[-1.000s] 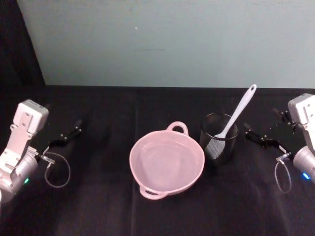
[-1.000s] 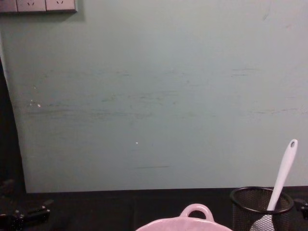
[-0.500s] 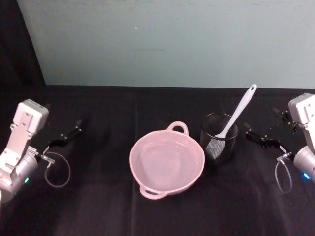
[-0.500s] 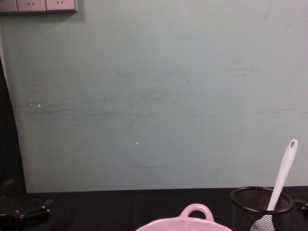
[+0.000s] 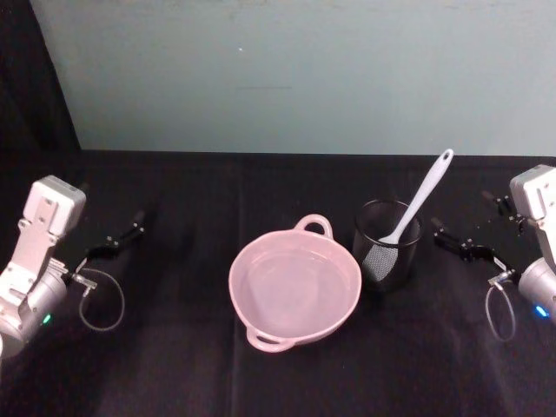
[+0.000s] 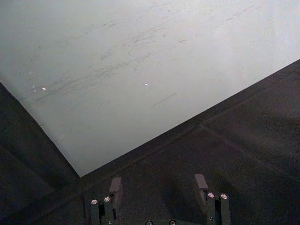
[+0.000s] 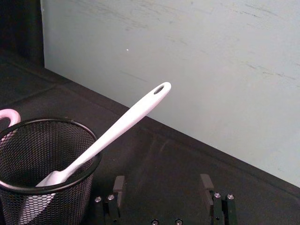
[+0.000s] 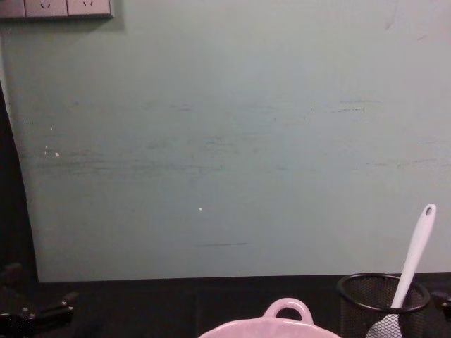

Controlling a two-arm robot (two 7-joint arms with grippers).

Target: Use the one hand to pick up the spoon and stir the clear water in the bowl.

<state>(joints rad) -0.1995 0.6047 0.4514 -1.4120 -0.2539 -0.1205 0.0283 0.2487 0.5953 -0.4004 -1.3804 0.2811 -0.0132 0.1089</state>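
Leaning in wire-mesh cup (image 5: 387,244) beside glossy bowl (image 5: 294,287): slim spoon (image 5: 420,198).

White spoon (image 5: 417,201) tilted, seemingly inside cup (image 5: 386,244)

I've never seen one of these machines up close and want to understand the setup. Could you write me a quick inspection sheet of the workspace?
Surface: black cloth-covered table.
Job's things: white spoon stands head-down in the black mesh cup, handle leaning out; pink bowl sits left of the cup, apart from it.
Clutter: nothing seen.
Grippers: left gripper at the table's left, fingers open, holding nothing; right gripper right of the cup, fingers open, holding nothing.
Cables: a grey loop at each wrist.
Surroundings: pale green wall; wall sockets in its upper left corner.
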